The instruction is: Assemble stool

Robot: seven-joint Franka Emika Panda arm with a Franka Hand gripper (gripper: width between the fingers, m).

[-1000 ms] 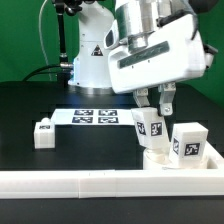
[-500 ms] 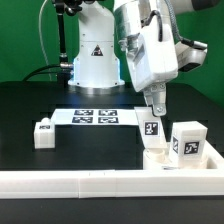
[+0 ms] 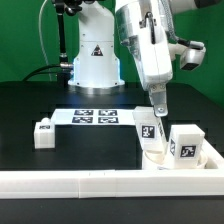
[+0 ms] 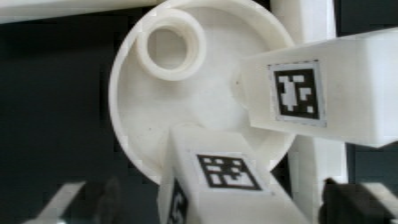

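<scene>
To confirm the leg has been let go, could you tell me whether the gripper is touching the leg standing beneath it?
Apart. The wrist view shows the leg between the two fingers, with a dark gap on each side; the jaws stand open.

Exterior position: you looked from a little above the table (image 3: 20,100), with the rail (image 3: 60,182) across your foreground.
Exterior facing: you faced the arm's base (image 3: 92,60), beyond the marker board (image 3: 95,117).
Exterior range: middling; you saw the whole work area.
Wrist position: you looked along the gripper (image 4: 214,200) onto the seat (image 4: 169,110).
Wrist range: very close; the seat filled your picture.
Shared: both showed you the seat (image 3: 158,158) and two legs (image 3: 188,142) (image 4: 320,90).
</scene>
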